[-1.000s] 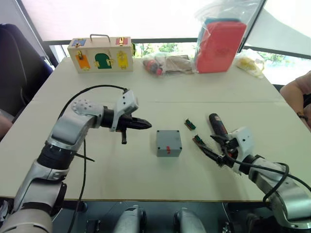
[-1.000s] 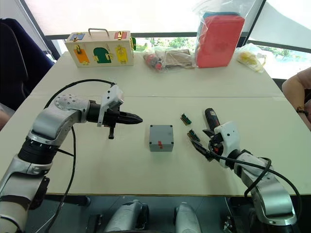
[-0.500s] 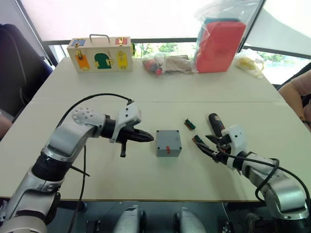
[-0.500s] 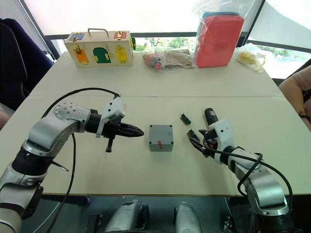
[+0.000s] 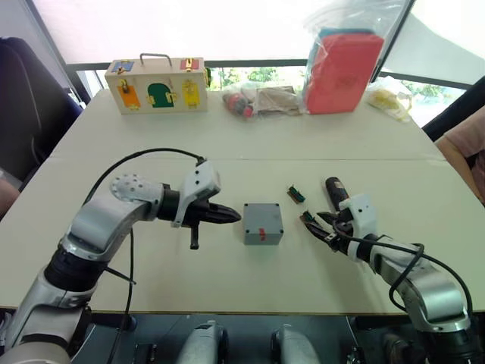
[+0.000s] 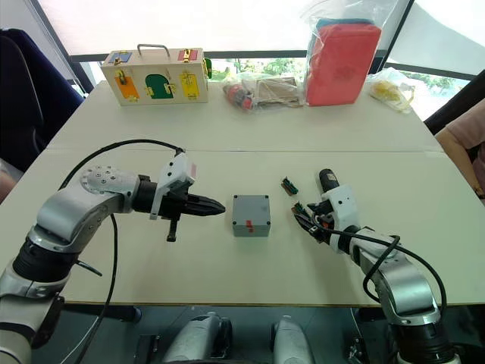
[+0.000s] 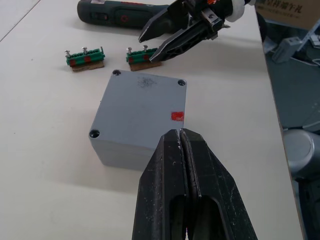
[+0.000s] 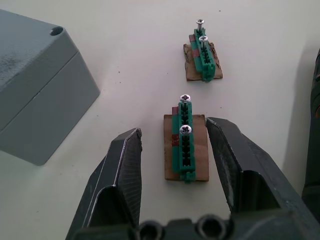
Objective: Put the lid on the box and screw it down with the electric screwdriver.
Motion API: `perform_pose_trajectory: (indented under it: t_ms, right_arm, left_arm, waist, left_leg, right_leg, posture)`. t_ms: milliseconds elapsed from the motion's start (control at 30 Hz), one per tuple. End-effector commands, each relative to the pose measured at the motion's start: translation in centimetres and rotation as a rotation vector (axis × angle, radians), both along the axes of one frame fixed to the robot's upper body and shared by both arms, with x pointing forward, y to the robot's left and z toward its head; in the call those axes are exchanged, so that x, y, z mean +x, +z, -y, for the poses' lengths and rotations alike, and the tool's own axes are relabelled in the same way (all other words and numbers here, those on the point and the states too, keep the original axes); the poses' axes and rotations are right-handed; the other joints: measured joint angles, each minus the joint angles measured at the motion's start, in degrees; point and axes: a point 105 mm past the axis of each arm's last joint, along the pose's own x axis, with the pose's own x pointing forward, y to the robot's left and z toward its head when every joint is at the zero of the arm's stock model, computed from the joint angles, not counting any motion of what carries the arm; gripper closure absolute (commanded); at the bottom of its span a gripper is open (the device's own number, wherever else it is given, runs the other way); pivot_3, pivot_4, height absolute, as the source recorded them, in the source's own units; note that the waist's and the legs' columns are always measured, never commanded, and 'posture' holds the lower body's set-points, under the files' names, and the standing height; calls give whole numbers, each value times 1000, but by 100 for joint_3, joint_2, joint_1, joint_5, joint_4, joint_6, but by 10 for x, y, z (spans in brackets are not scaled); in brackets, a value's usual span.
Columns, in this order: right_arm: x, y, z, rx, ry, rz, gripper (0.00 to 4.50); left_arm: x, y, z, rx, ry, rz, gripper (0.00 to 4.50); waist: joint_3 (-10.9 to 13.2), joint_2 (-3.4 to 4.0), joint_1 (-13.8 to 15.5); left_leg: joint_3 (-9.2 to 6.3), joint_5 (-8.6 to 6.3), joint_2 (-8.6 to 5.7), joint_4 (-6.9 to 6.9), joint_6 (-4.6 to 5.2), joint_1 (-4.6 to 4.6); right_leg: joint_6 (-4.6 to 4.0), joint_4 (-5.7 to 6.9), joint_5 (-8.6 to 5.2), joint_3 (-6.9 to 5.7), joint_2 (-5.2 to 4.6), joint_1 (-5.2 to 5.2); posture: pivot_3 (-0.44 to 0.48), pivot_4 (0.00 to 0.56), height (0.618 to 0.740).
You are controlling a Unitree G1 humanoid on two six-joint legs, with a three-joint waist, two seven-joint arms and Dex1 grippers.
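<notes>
The grey lid (image 7: pixel 142 107), with a small red mark and corner screw holes, lies flat on top of the grey box (image 5: pixel 263 234) at the table's middle. My left gripper (image 5: pixel 235 217) is shut and empty, its tip just left of the box above lid height. The electric screwdriver (image 5: pixel 335 192) lies on the table to the right of the box. My right gripper (image 8: pixel 175 137) is open, its fingers standing either side of a green-and-brown strip (image 8: pixel 185 147) holding two screws, beside the screwdriver.
A second green strip (image 5: pixel 296 194) with screws lies a little farther back. Along the far edge stand a wooden latch box (image 5: pixel 157 83), small bags (image 5: pixel 258 98), a red pouch in plastic (image 5: pixel 342 68) and a yellow bag (image 5: pixel 390 97). A person's sleeve (image 5: pixel 470 144) is at the right edge.
My left gripper has come closer to the box's left side. My right gripper has moved forward and left until its open fingers straddle the near green strip.
</notes>
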Motion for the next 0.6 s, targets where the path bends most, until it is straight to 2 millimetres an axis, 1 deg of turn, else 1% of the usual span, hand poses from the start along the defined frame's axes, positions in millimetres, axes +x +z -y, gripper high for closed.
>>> perform_pose_trajectory:
  t_ms: [33,100,233,400,600]
  right_arm:
    - [4,8,1,5,-14,39,2593]
    - [6,8,2,8,-20,42,3081]
    - [7,7,2,6,-25,41,4478]
    - [8,7,2,9,-31,46,4478]
    - [8,12,3,16,-28,68,4478]
  left_arm:
    - [-3,11,0,-17,-3,42,4500]
    - [-3,11,0,-17,-1,42,4500]
    - [-2,10,0,-16,3,43,4500]
    - [-1,10,-1,-12,7,46,4500]
    - [0,8,-1,-13,13,42,4500]
  waist:
    - [0,0,1]
    - [0,0,0]
    - [0,0,-2]
    - [0,0,-1]
    - [0,0,-1]
  left_leg:
    - [0,0,0,0,0,0]
    - [0,0,0,0,0,0]
    - [0,0,0,0,0,0]
    - [0,0,0,0,0,1]
    - [0,0,0,0,-1,1]
  right_leg:
    - [0,0,0,0,1,0]
    - [0,0,0,0,2,0]
    - [0,0,0,1,4,0]
    - [1,1,0,2,5,0]
    - [1,1,1,2,6,0]
  posture:
    - [0,150,740]
    - [0,150,740]
    - [0,150,740]
    - [0,150,740]
    - [0,150,740]
